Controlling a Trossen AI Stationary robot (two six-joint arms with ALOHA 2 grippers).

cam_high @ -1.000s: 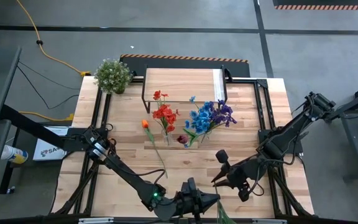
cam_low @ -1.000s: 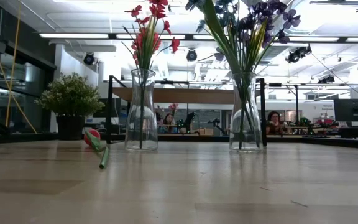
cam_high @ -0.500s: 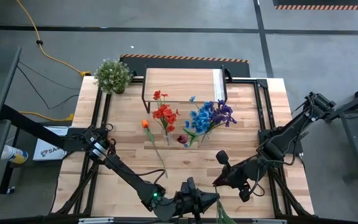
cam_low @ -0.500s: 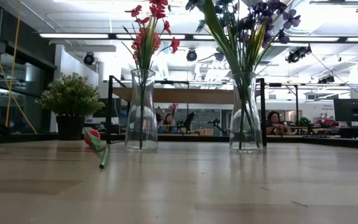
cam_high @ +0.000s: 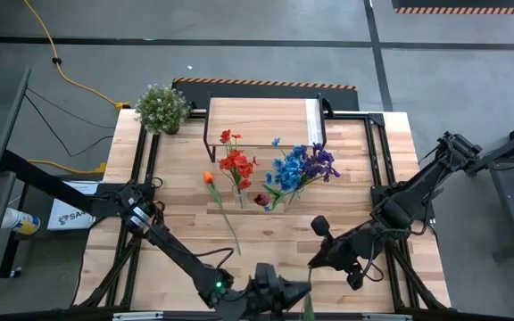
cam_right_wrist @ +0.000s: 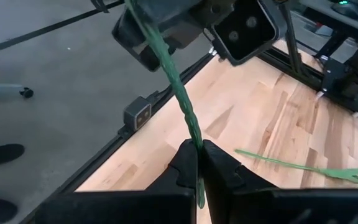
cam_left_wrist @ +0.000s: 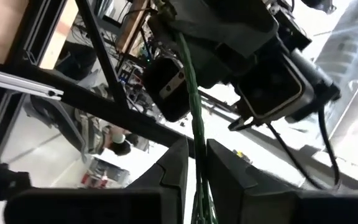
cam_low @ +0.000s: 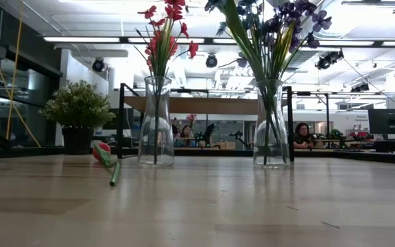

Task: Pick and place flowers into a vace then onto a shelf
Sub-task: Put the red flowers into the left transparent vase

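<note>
Green flower stem (cam_right_wrist: 180, 93) is pinched by the right gripper (cam_right_wrist: 197, 163) only at the table's near edge.

open plank tabletop (cam_high: 266, 234) lay in front; two vases (cam_high: 237, 190) with flowers (cam_high: 303, 167) blocked the way to the shelf (cam_high: 261, 122); loose stem (cam_high: 224, 214) lay across the left lane.

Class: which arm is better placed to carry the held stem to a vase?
Right, probably: its end effector grips the stem and sits nearer the vases; the left end effector is at the table's edge.
</note>
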